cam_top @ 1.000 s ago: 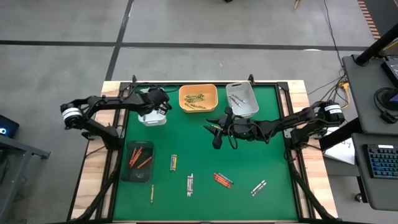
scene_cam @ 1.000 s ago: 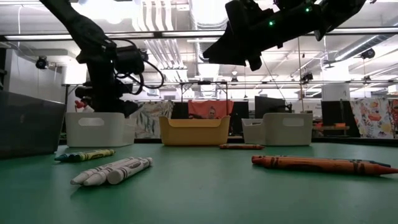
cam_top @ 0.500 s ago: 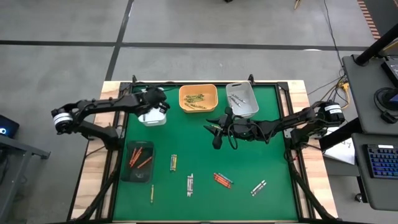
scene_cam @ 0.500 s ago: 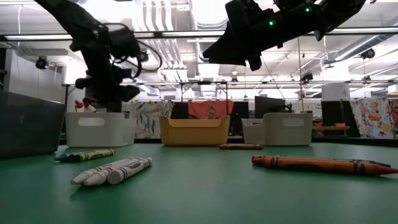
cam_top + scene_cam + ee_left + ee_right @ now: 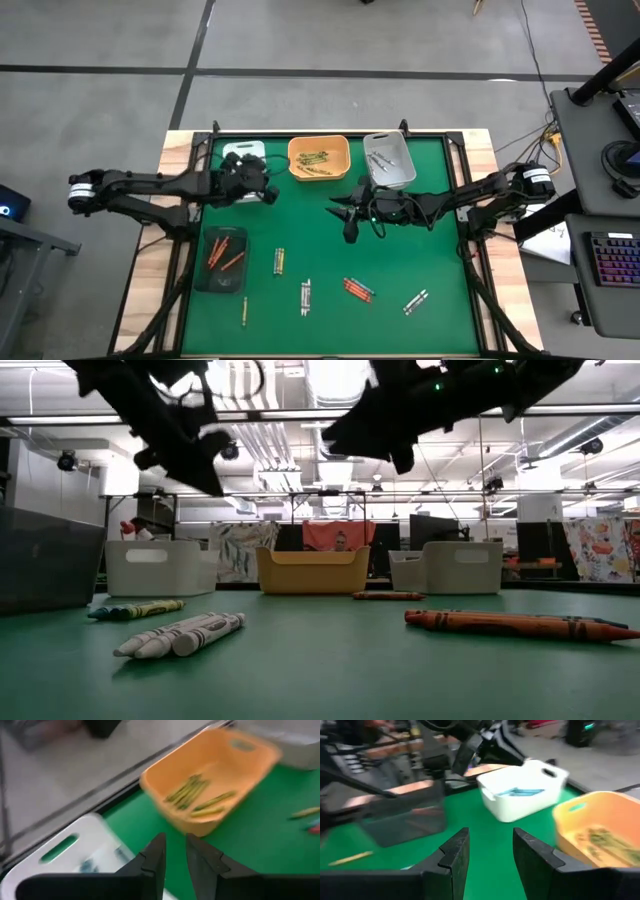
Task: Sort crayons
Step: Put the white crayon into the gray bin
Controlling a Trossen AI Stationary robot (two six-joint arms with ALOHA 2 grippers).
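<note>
While the left gripper (image 5: 268, 193) hangs over the counter (image 5: 430, 250) just beside the white bin (image 5: 243, 153), its jaws stand narrowly apart and empty. Right gripper (image 5: 340, 209) hovers mid-counter, jaws open, empty. Crayons (image 5: 357, 290) lie loose on the near half; others fill the orange bin (image 5: 318, 158), grey bin (image 5: 388, 158) and dark tray (image 5: 222, 260).
</note>
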